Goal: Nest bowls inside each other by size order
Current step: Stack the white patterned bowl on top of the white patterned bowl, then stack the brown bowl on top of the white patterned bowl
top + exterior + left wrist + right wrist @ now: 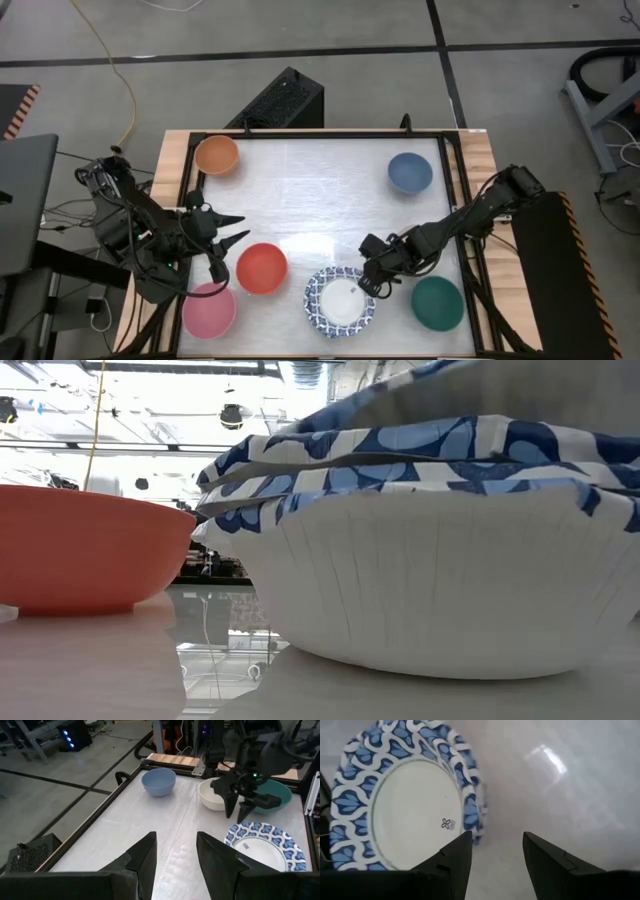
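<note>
Two dark arms, pointed black fingers [144,857]

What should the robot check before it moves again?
1. Right end effector open and empty, beside the patterned stack: ok.
2. Left end effector open and empty, away from the stack: ok.
3. Patterned bowls nested together: ok, the low view shows several rims stacked.
4. All bowls nested: not ok. The red bowl, pink bowl, teal bowl, orange bowl and blue bowl each sit alone.
5. How many bowls are in the stack: cannot tell.
</note>
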Robot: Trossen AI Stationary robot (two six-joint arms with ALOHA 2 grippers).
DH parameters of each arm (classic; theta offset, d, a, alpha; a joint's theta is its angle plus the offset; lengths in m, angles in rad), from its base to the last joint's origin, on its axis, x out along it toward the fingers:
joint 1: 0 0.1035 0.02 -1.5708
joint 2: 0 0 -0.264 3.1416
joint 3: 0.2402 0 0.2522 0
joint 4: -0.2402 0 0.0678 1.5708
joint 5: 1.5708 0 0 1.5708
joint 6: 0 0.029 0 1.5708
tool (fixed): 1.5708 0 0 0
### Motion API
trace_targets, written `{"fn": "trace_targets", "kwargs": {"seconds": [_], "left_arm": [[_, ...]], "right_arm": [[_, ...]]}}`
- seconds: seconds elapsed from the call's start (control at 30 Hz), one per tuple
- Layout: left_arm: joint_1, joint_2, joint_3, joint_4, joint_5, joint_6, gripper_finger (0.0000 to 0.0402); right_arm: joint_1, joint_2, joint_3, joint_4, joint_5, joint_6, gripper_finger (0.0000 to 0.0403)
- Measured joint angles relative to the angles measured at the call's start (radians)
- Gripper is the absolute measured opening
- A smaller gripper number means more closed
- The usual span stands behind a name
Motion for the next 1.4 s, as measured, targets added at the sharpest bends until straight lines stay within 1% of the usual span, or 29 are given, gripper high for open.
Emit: {"fn": "trace_targets", "kwargs": {"seconds": [0.2,0.43,0.6,0.7,0.8,0.9,0.97,1.07,1.2,1.3,1.4], "left_arm": [[0.0,0.0,0.0,-0.001,0.0,0.017,0.013],[0.009,0.0,0.0,0.0,0.0,0.006,0.013],[0.009,0.001,0.0,0.002,0.029,-0.029,0.0129],[0.009,0.007,0.0,0.008,0.028,-0.065,0.0129],[0.023,0.016,-0.003,-0.003,0.028,-0.107,0.0129],[0.046,0.024,-0.004,-0.049,0.041,-0.159,0.0129],[0.079,0.023,-0.004,-0.093,0.081,-0.204,0.0129],[0.154,0.023,-0.004,-0.193,0.161,-0.286,0.0129],[0.273,0.022,-0.004,-0.331,0.218,-0.388,0.0129],[0.363,0.022,-0.004,-0.386,0.248,-0.383,0.0129],[0.452,0.022,-0.004,-0.402,0.26,-0.291,0.013]], "right_arm": [[0.0,0.021,0.005,0.0,-0.008,0.007,0.0195],[-0.007,0.008,0.005,-0.004,0.05,0.015,0.0195],[0.024,-0.005,0.005,0.077,0.102,-0.024,0.0195],[0.028,-0.014,0.006,0.107,0.174,0.005,0.0195],[0.014,-0.02,0.006,0.136,0.249,0.051,0.0195],[-0.018,-0.031,0.006,0.173,0.262,0.054,0.0195],[-0.039,-0.04,0.007,0.191,0.255,0.038,0.0195],[-0.081,-0.046,0.017,0.166,0.247,0.026,0.0195],[-0.123,-0.057,0.035,0.124,0.243,0.025,0.0195],[-0.136,-0.062,0.035,0.123,0.237,0.022,0.0195],[-0.148,-0.062,0.035,0.123,0.223,-0.015,0.0195]]}}
